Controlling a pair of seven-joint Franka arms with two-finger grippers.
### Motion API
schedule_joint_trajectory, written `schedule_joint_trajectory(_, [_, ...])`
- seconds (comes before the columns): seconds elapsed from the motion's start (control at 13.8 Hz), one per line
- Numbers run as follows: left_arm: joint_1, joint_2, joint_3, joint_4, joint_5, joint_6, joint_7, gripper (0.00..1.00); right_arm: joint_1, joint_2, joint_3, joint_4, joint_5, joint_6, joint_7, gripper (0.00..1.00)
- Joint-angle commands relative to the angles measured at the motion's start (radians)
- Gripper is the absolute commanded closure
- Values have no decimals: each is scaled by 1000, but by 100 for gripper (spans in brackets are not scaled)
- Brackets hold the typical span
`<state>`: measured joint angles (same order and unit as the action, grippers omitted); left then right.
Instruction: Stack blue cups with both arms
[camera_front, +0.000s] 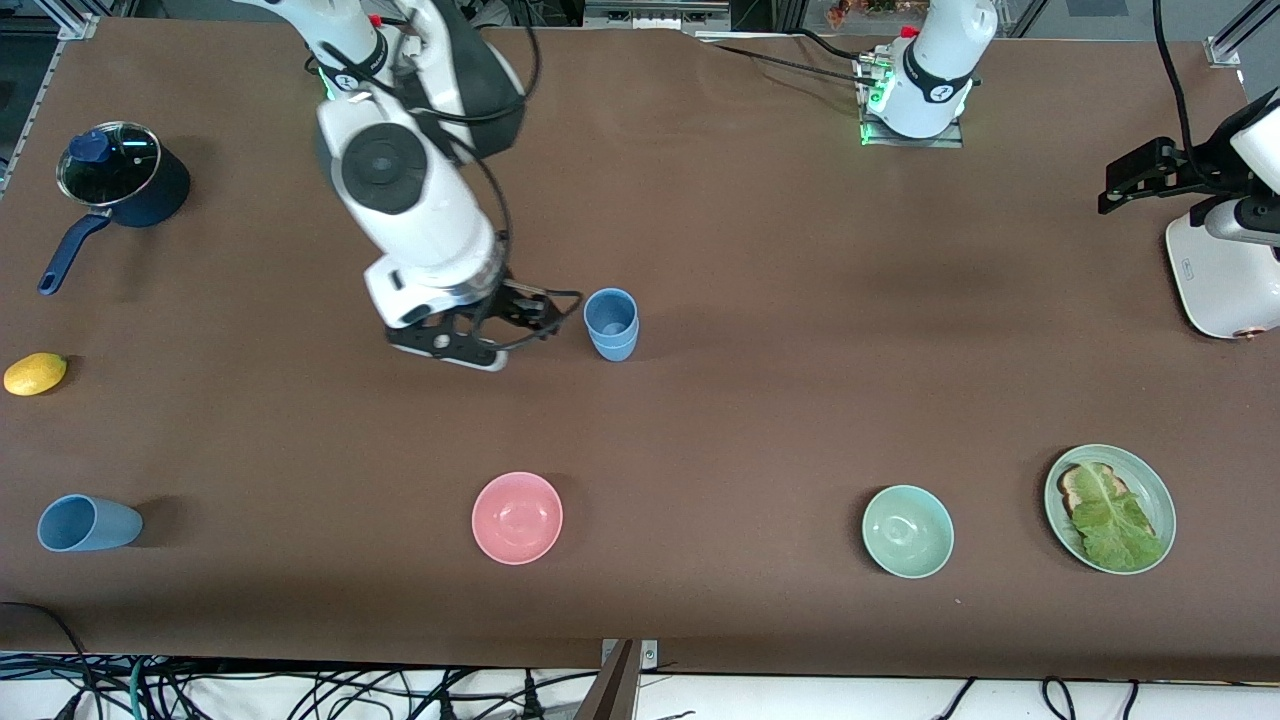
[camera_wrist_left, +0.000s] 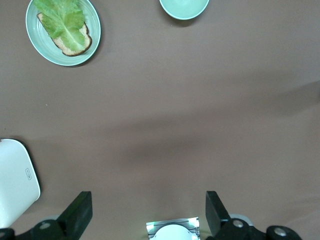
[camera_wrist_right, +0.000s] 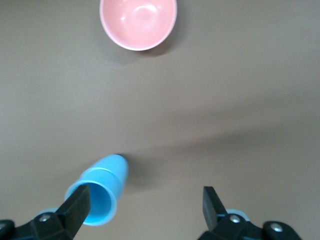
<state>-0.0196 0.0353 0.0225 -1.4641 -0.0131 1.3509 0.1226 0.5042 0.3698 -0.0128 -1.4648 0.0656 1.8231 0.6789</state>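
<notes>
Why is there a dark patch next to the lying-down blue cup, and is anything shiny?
Front view: the tipped light-blue tumbler casts a soft shadow; the dark-blue saucepan's glass lid shows glare. Right wrist view: the stacked light-blue tumblers also cast a shadow.

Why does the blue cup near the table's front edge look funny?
The blue cup is tipped over, lying on its side, with its round opening showing sideways.

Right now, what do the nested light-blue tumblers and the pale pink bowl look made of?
The nested light-blue tumblers: likely matte plastic, with an even colour and no sharp glints. The pale pink bowl: plastic or melamine with a soft sheen, going by faint highlights inside. Neither can be confirmed.
</notes>
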Motion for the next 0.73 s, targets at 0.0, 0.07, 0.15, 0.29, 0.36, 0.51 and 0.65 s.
schedule_joint_trajectory(0.0, [-8,-6,1,2,-11,-2,-14,0,-85,-96,14,-57,10,-85,-151,0])
schedule_joint_trajectory(0.07, [-8,-6,1,2,-11,-2,-14,0,-119,-126,14,-66,10,-115,-213,0])
schedule_joint_trajectory(0.15, [-8,-6,1,2,-13,-2,-14,0,-160,-149,14,-66,10,-146,-290,0])
schedule_joint_trajectory(0.29, [-8,-6,-1,2,-13,-2,-15,0,-240,-193,14,-66,10,-207,-405,0])
schedule_joint_trajectory(0.36, [-8,-6,-3,2,-13,-2,-14,0,-278,-213,14,-66,10,-235,-461,0])
schedule_joint_trajectory(0.51, [-8,-6,-3,2,-13,-2,-15,0,-340,-250,14,-66,7,-263,-542,0])
schedule_joint_trajectory(0.65, [-8,-8,-3,2,-15,-2,-14,0,-390,-267,13,-63,-6,-277,-591,0])
